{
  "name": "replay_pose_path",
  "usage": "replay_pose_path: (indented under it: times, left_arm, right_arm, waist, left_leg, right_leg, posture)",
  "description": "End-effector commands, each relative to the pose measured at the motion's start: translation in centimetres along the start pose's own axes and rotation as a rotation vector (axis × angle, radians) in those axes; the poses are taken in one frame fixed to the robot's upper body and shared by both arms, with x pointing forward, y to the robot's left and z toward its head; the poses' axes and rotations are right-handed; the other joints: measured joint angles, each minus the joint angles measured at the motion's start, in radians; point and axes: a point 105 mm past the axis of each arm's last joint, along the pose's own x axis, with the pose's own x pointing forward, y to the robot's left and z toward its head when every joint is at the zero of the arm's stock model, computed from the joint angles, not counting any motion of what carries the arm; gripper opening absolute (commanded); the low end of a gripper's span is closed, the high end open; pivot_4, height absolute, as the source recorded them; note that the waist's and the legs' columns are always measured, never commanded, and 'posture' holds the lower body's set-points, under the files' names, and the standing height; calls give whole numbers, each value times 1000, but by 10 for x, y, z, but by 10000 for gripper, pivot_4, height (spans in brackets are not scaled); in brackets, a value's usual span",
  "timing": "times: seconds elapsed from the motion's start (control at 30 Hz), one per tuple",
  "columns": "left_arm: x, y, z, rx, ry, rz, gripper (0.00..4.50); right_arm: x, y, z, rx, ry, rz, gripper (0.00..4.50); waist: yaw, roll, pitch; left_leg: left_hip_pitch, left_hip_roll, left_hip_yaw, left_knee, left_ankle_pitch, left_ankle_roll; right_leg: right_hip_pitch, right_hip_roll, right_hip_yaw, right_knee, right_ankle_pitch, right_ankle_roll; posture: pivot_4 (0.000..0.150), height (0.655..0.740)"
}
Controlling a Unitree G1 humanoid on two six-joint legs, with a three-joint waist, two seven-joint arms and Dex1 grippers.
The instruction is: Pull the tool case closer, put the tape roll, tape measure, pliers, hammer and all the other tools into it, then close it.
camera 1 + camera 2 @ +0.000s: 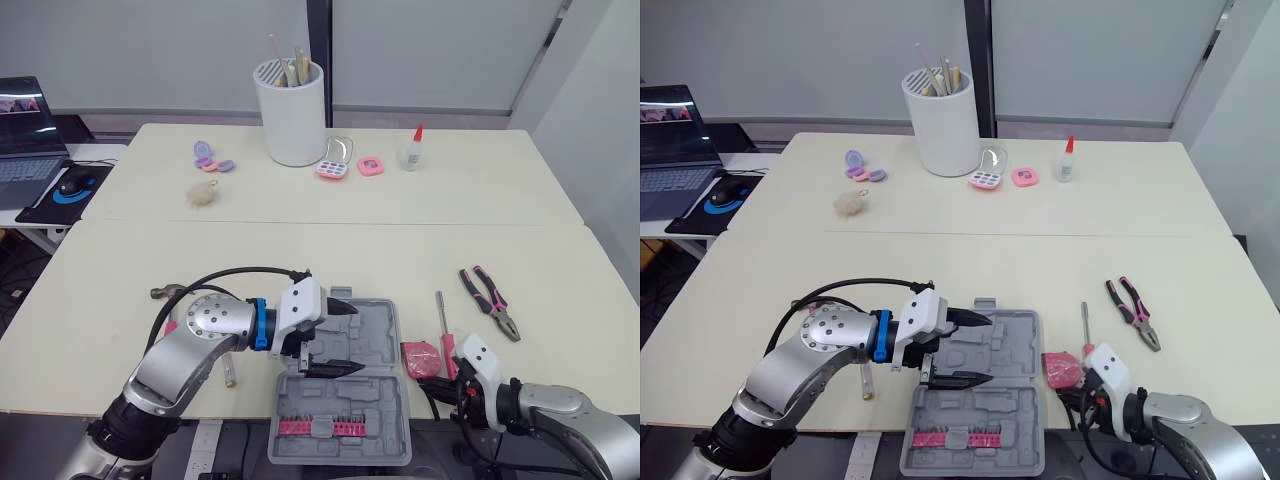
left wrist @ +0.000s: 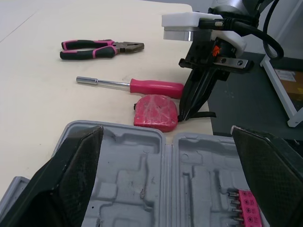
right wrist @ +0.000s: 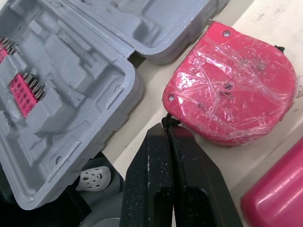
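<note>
The grey tool case (image 1: 375, 335) lies open at the table's front edge, with a pink bit strip (image 1: 315, 427) in its near half. My left gripper (image 1: 348, 338) hovers open over the case's left side, nothing between its fingers. Just right of the case sits the pink tape measure (image 3: 232, 99). My right gripper (image 3: 168, 130) is shut on its black strap, at the table edge. A pink-handled screwdriver (image 1: 443, 330) lies beside the tape measure, and the pliers (image 1: 490, 302) lie further right. A metal tool head (image 1: 165, 292) pokes out behind my left arm.
At the back of the table stand a white holder (image 1: 290, 110) with sticks, a glue bottle (image 1: 413, 150), pink compacts (image 1: 335, 160), purple items (image 1: 208, 155) and a fluffy ball (image 1: 203, 193). A laptop (image 1: 25, 130) and a mouse (image 1: 72, 183) sit on a side desk at left.
</note>
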Motion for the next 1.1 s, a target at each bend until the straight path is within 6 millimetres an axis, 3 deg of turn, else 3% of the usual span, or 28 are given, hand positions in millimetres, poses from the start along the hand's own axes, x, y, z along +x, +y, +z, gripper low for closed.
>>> replay_pose_path:
  times: [0.03,0.2,0.27,0.33,0.47,0.73,1.1]
  left_arm:
    - [0,-7,9,63,-18,-14,45000]
    - [0,-12,11,91,-36,-46,45000]
    - [-1,-13,11,124,-44,-51,45000]
    - [0,-14,14,161,-66,-52,45000]
    - [1,-13,17,231,-95,-46,45000]
    - [-1,-11,12,275,-78,-33,45000]
    - [3,-22,9,259,-74,-43,45000]
  right_arm:
    - [-11,8,14,-53,-15,68,8574]
    - [-41,9,36,-147,-2,182,20878]
    - [-48,2,52,-263,-35,183,25975]
    - [-50,-5,64,-450,-59,200,30912]
    - [-41,-18,64,-713,-62,246,44093]
    - [-15,-44,48,-883,-27,289,44627]
    - [5,-49,39,-897,10,291,44627]
  waist:
    - [0,0,0]
    - [1,0,0]
    - [0,0,0]
    - [0,0,0]
    - [1,-1,0]
    - [1,0,0]
    - [2,0,0]
  left_leg:
    - [0,0,0,0,0,0]
    - [0,0,0,0,0,0]
    - [0,0,-1,0,0,0]
    - [0,1,-1,0,0,0]
    - [1,1,-2,0,0,0]
    - [0,0,0,0,0,0]
    - [2,1,-1,0,0,0]
  right_leg:
    - [0,0,0,0,0,0]
    - [1,0,0,-1,0,0]
    - [2,0,-1,-1,0,0]
    - [2,2,0,-2,0,0]
    - [3,5,-1,-5,0,0]
    - [4,5,0,-8,3,-5]
    - [5,4,-1,-5,4,-5]
  posture:
    - [1500,7400]
    - [1500,7400]
    - [1500,7400]
    - [1500,7400]
    - [1500,7400]
    - [1500,7400]
    - [1500,7400]
